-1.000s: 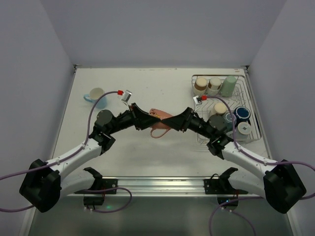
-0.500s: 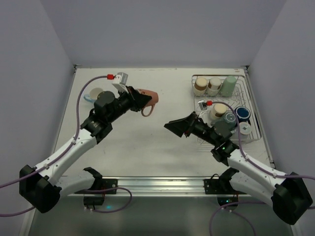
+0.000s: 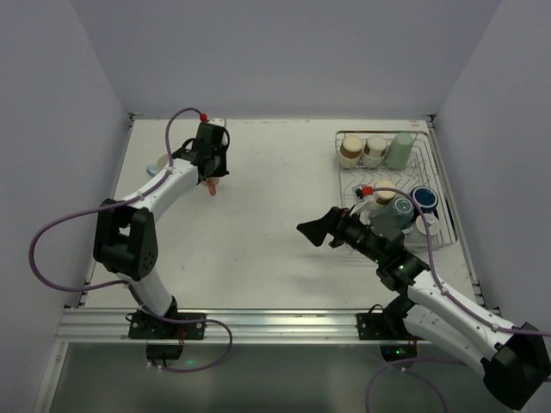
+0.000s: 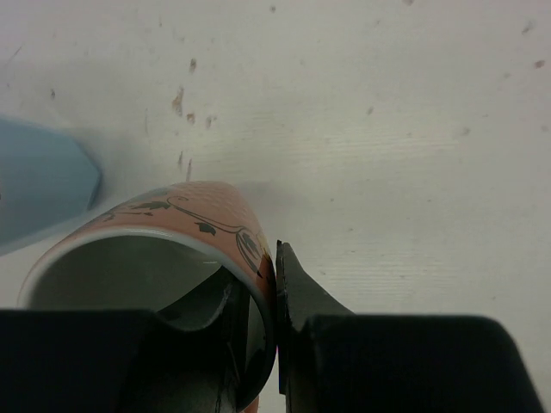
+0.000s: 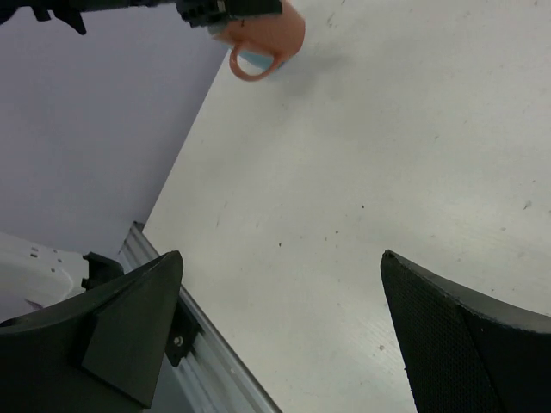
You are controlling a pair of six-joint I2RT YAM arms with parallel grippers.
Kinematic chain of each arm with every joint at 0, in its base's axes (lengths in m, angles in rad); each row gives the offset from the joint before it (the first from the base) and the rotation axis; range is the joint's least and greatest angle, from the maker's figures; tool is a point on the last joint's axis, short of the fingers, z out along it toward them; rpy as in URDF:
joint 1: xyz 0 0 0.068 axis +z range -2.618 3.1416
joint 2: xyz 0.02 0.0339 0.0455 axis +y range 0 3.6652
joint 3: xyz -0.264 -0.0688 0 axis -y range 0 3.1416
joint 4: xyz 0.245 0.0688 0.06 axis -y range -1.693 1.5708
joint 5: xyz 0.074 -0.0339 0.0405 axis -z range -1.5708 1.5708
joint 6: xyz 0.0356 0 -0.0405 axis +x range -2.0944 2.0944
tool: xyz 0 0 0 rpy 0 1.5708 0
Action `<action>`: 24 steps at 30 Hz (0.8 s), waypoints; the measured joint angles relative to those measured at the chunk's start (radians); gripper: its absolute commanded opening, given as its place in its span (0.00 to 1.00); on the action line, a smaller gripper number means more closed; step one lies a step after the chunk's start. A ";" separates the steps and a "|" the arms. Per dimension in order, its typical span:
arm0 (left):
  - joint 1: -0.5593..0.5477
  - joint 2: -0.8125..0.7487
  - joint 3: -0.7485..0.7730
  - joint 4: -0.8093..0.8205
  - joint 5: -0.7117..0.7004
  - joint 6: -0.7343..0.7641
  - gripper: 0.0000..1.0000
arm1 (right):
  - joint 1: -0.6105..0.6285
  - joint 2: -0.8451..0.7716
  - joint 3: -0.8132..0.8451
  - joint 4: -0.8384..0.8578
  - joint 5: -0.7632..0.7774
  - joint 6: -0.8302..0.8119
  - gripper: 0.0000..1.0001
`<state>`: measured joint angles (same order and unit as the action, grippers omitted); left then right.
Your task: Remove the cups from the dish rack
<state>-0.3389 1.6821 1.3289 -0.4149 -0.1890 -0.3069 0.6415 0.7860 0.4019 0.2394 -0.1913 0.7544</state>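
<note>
My left gripper is shut on the rim of a salmon pink cup, one finger inside and one outside. It holds the cup low over the far left of the table, beside a light blue cup. In the right wrist view the pink cup shows with its handle pointing down. My right gripper stands open and empty over the table, left of the dish rack. The wire rack holds several cups, among them a pale green one, a dark blue one and a grey-teal one.
The white table is walled at the back and on both sides. A metal rail runs along its near edge. The left arm reaches along the left wall, with its purple cable looping above it.
The right gripper opened and let go of the pink cup, then drew back toward the rack. The left arm carried the cup from the table's middle to the far left.
</note>
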 measured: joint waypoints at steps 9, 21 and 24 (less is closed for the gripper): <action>0.032 0.184 0.112 -0.047 -0.035 0.054 0.00 | 0.000 -0.058 -0.025 -0.064 0.051 -0.049 0.99; 0.066 0.285 0.139 -0.012 -0.042 0.092 0.42 | 0.000 -0.065 -0.027 -0.100 0.074 -0.066 0.99; 0.066 0.285 0.146 -0.011 -0.045 0.099 0.61 | 0.000 -0.065 -0.022 -0.124 0.079 -0.067 0.99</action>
<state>-0.2729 1.9667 1.4746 -0.4263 -0.2344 -0.2077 0.6415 0.7208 0.3801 0.1154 -0.1123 0.6872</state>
